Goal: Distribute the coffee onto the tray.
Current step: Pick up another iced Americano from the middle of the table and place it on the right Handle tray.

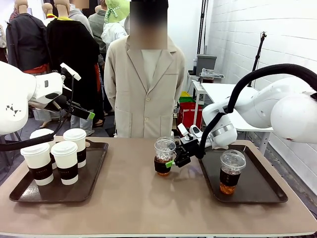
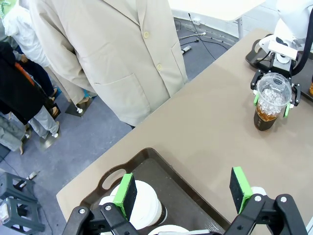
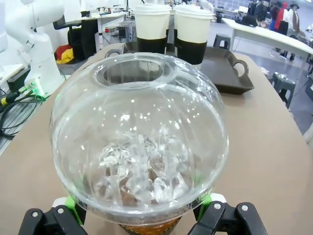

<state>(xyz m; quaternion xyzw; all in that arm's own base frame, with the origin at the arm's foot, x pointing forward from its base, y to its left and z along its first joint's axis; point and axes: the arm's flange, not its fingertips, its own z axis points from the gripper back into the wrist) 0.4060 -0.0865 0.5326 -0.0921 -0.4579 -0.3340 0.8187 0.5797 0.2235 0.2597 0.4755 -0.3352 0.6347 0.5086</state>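
R gripper (image 1: 174, 159) sat spread around the iced coffee cup (image 1: 164, 156) mid-table, pads beside its sleeve, not pinching. I'd close gently, lift straight, then carry it right to the tray (image 1: 270, 194). L gripper (image 2: 183, 190) hung spread over the left cups.

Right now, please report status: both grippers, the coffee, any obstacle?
Left gripper open, above the left tray with white cups. Right gripper open, fingers around the iced cup mid-table. Second iced cup on the right tray. No obstacle seen.
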